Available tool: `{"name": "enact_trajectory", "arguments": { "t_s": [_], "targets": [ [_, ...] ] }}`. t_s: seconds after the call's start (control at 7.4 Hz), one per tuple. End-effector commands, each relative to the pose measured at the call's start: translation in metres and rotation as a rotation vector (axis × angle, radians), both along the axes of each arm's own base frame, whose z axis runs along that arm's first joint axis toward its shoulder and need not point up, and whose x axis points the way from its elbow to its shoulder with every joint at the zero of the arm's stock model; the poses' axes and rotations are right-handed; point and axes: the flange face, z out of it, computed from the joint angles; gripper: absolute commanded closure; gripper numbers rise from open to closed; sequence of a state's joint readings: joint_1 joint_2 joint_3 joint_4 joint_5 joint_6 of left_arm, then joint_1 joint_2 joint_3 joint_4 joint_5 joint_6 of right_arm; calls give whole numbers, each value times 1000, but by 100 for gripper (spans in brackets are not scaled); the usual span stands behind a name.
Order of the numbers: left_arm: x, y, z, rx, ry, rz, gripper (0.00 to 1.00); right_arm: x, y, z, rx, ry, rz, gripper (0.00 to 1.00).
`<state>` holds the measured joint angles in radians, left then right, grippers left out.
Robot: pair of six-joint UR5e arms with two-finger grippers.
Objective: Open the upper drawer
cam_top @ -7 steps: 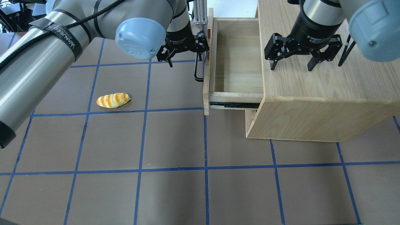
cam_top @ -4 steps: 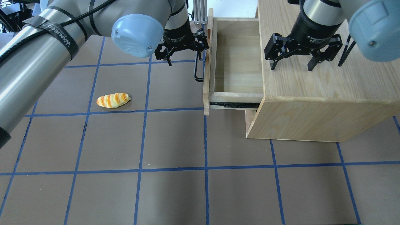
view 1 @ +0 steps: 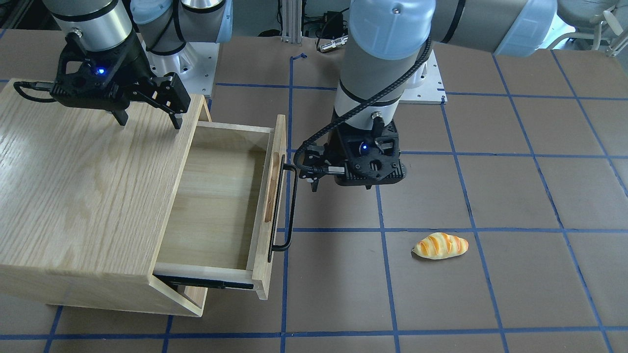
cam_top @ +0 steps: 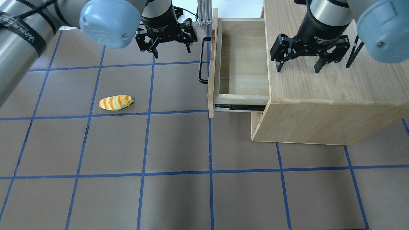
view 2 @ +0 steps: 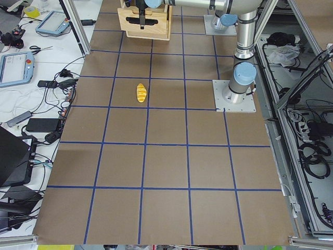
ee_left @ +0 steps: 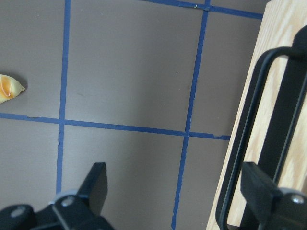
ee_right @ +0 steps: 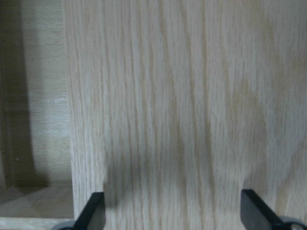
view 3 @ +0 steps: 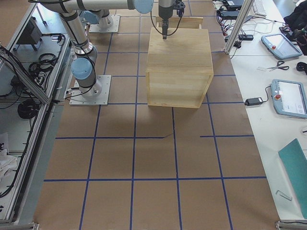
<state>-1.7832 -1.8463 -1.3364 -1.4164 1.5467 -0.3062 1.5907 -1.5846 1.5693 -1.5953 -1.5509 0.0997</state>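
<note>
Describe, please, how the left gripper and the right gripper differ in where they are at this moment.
The left gripper hangs over the bare table, beside the handle of the pulled-out upper drawer without gripping it; the right gripper hangs over the cabinet top. The left gripper is on the drawer's front side, the right gripper on its cabinet side. Both point down with jaws open and empty.

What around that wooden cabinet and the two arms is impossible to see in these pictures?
Rear of the light oak upper drawer: overhead view, hidden under the large oak cabinet's top.
Cabinet front below the drawer: overhead view, mostly covered by the pulled-out drawer.
Striped toy bread roll: left wrist view, cut off by the left edge.
Black bar handle: exterior right view, hidden behind the cabinet.
</note>
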Motion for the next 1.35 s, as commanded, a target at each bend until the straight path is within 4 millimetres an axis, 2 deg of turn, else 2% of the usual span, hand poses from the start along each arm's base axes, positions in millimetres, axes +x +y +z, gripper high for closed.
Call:
{"name": "enact_trajectory", "arguments": {
  "t_s": [0.0,0.27,0.41,0.54,0.81,1.22],
  "targets": [
    [62,0,24,-21,-20,-46,0,-1,0,0,0,1,-2,0],
    [121,1,35,23,-35,-43,0,0,0,0,0,1,0,0],
    [139,4,44,13,-40,-58,0,0,0,0,0,0,0,0],
    [153,7,42,24,-54,-118,0,0,0,0,0,1,0,0],
    [168,25,33,46,-56,-112,0,0,0,0,0,2,0,0],
    [170,41,27,60,-54,-105,0,0,0,0,0,0,0,0]
  ]
}}
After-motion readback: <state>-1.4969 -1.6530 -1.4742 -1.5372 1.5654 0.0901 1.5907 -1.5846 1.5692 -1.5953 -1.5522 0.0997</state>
